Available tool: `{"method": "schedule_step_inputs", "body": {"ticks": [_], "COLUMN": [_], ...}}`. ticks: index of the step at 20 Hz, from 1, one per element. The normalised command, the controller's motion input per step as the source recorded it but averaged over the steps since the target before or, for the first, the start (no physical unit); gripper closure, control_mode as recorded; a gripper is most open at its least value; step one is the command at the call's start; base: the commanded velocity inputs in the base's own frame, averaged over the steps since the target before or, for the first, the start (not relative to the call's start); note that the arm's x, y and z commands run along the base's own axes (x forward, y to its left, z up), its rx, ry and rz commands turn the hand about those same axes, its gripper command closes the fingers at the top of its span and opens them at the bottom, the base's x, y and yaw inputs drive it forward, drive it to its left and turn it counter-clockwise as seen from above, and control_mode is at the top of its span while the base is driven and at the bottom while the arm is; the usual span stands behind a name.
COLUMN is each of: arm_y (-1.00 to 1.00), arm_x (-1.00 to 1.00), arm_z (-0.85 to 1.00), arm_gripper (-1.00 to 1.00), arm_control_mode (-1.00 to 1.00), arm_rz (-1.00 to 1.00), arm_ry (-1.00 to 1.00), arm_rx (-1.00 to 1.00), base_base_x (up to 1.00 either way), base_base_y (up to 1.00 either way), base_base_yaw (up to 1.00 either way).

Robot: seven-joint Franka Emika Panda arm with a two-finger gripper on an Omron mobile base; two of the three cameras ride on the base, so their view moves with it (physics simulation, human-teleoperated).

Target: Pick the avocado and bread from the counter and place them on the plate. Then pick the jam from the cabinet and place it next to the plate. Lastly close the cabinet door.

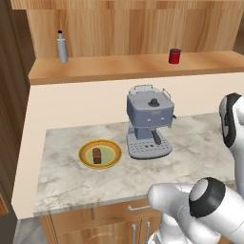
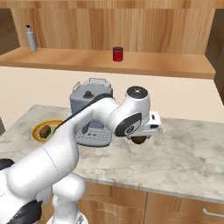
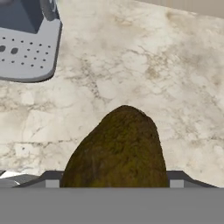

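Item: hand [image 2: 141,136], at the end of the white arm, low over the marbled bench [image 2: 183,153], just right of the coffee machine [image 2: 90,114]. Item: avocado [image 3: 119,151], dark green-brown lump, seated between the fingers directly under the hand; in the right base view only its lower edge [image 2: 139,140] peeks out beneath the hand. The fingers stand fairly wide with the avocado between them, so the hand reads as grasping the avocado; the finger pads themselves are cut off at the bottom of the hand view, and whether the fruit touches the bench or hangs just above it cannot be told. Item: coffee machine drip tray, grey and perforated, near the avocado in the hand view, partly cropped. Item: plate [image 1: 100,153], yellow-orange rim, pale green centre, left of the machine, well apart from the hand; largely hidden by the arm in the right base view. Item: bread [image 1: 97,155], brown block, lying on the plate. Farther back, on the cabinet shelf [image 1: 119,66]: red jar [image 1: 174,55] toward the right, grey bottle [image 1: 62,47] toward the left, both small and short on detail.
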Motion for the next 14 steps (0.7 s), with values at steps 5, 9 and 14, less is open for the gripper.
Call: {"method": "schedule_step_inputs", "body": {"ticks": [5,9,14], "arm_y": [0.93,0.90,0.88], "arm_x": [-0.35,-0.26,-0.18], "arm_z": [0.55,0.47,0.40], "arm_gripper": [1.00,1.00,1.00], "arm_control_mode": [-1.00,-1.00,-1.00], "arm_rz": [0.00,0.00,0.00], "arm_ry": [-0.05,-0.04,0.00], "arm_rx": [-0.04,-0.06,-0.06], "base_base_x": [0.00,0.00,0.00], "base_base_y": [0.00,0.00,0.00], "base_base_yaw": [0.00,0.00,0.00]}}
